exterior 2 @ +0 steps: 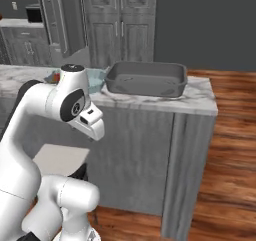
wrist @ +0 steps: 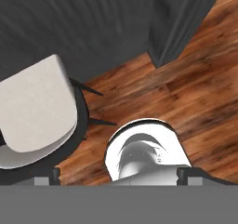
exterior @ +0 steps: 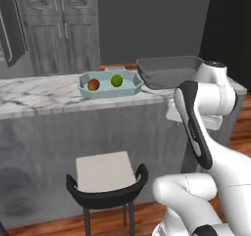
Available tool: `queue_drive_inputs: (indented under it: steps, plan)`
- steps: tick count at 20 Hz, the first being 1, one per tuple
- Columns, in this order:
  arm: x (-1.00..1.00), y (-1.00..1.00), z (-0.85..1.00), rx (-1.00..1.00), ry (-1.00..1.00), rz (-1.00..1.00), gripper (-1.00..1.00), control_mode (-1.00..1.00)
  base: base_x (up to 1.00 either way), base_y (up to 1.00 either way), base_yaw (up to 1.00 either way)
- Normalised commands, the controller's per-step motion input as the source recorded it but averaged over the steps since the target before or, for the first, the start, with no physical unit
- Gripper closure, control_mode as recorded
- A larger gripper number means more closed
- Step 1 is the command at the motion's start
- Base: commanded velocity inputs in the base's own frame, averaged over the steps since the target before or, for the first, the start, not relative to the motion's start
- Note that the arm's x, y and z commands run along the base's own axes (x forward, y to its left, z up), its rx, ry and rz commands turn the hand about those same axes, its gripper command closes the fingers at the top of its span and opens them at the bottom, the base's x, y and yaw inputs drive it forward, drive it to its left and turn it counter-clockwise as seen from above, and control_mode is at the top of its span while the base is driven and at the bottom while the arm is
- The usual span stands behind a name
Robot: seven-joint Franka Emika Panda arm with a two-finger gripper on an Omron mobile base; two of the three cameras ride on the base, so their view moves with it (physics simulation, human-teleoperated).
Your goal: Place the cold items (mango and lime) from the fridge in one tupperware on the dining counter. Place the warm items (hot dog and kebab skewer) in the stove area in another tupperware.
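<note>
Already the mango (exterior: 93,84) and lime (exterior: 116,80) lie apart in the pale blue-green tupperware (exterior: 111,91) on the marble worktop (exterior: 39,95), so cold items look sorted. Dark grey tupperware (exterior 2: 145,79) just beside, nothing visible inside, presumably awaiting warm items. Claw (wrist: 118,175) spread wide, empty, pointing floorwards beside stool (wrist: 35,110).

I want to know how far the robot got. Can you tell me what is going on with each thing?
mango: lying in the pale blue-green tray
lime: lying in the same tray, apart from the mango
pale blue-green tray: on the marble counter, holding both fruits
dark grey tray: on the counter, nothing seen inside
end effector: open, holding nothing, pointed down at the floor
stool: upright, beside the counter
</note>
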Motion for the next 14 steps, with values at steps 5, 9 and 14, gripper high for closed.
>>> queue_drive_inputs:
  steps: [5,9,14]
  plan:
    - [0.00,0.00,0.00,0.00,0.00,0.00,-1.00,1.00,-0.06,-1.00,0.12]
    - [0.00,0.00,0.00,0.00,0.00,0.00,-1.00,1.00,-0.01,-1.00,0.10]
    - [0.00,0.00,0.00,0.00,0.00,0.00,-1.00,1.00,-0.04,-1.00,0.07]
